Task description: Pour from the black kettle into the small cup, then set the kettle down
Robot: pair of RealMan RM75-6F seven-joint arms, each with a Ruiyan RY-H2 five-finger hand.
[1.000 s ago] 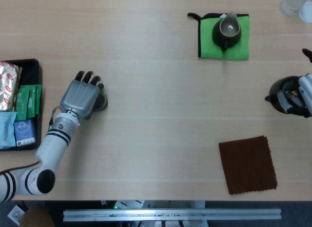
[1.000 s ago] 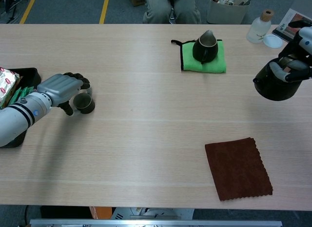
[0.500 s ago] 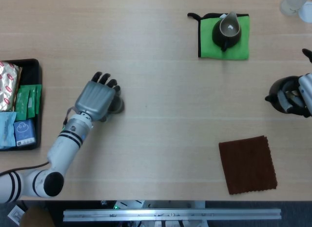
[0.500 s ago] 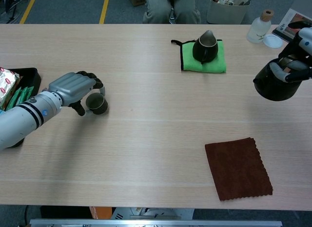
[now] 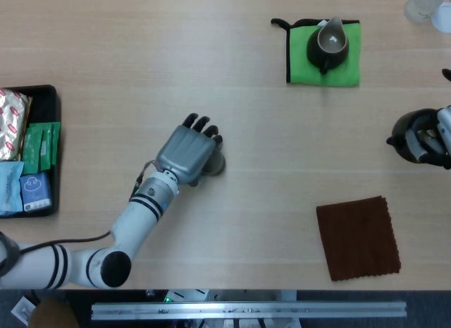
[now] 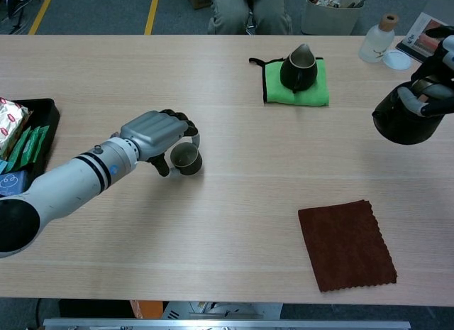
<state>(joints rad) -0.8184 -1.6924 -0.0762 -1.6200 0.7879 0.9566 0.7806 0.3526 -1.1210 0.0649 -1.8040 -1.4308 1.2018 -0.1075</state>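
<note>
Chest view, left robot hand (image 6: 157, 135): fingers are curled around the small cup (image 6: 186, 157), which is being carried just above the bench (image 6: 234, 195) left of centre; the cup is gripped from its left side.
Head view, left robot hand (image 5: 187, 153): the cup (image 5: 214, 165) is almost wholly covered by the knuckles; only a dark edge is seen at the right of the fingers.
Right robot hand (image 6: 431, 89): closed on the handle of the black kettle (image 6: 406, 118), which is held above the bench at the far right edge, spout pointing left.
Kettle relative to cup: the two are well apart, with bare bench between them; no pour is yet possible.
Other items: a second dark pot (image 6: 298, 67) rests on a green mat (image 6: 315, 87) at the far side; a black tray (image 5: 44, 102) of packets lies at the left edge.
Risk, cup: it may be tipped if the fingers press unevenly.
Risk, kettle: liquid may be spilled on the bench if it is tilted before the spout is over the cup.
Risk, grip: the kettle could swing on its handle, as its hold is partly cut off by the frame.
</note>
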